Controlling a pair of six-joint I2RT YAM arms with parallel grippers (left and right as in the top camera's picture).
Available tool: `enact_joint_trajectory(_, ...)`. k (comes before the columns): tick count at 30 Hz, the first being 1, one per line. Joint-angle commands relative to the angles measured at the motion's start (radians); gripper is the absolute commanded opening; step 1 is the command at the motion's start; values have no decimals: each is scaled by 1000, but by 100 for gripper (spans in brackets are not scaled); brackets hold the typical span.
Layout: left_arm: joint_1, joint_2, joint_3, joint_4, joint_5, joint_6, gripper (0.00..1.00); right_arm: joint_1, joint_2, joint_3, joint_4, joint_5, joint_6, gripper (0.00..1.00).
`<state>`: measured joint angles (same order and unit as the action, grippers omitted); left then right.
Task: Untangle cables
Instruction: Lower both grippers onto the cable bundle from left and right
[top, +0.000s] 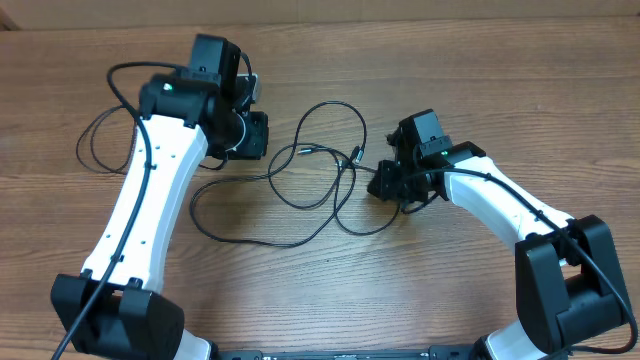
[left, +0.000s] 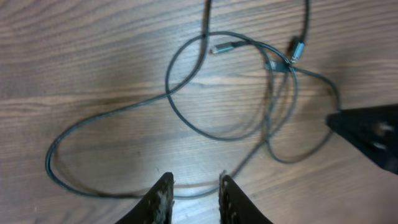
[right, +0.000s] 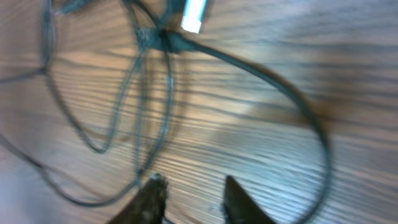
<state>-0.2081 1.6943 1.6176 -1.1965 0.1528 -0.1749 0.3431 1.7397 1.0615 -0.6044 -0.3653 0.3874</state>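
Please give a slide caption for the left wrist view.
Left gripper, jaws apart, above looped black cables on a wooden table.

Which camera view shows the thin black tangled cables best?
The overhead view: it shows the thin black tangled cables nearly whole, with their loops. The left wrist view shows the cables sharply, but cropped. The right wrist view shows the cables blurred and cropped.

Your right wrist view blurred, cables smeared, pale plug cut by the top edge, overhead your left arm hides a cable stretch, plug details too small.
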Motion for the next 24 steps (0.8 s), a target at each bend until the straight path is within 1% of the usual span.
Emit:
enact_joint_trajectory(1,-3,38,-91,56,-33,76,26,17,-8,18,33,-80,90,40)
enact_joint_trajectory(5,-3,75,-179,136,-30,179,26,19,11,18,45,-42,148,41)
enact_joint_trajectory(8,-3,110,-228,203,-30,240,28,23,39,18,59,-37,163,42)
enact_joint_trajectory(15,-3,227,-259,343,-31,243,31,46,81,18,77,-28,167,42)
enact_joint_trajectory(18,-3,280,-259,385,-33,243,34,50,84,18,89,-14,167,42)
enact_joint_trajectory(24,-3,383,-259,396,-33,243,35,50,86,16,99,17,171,42)
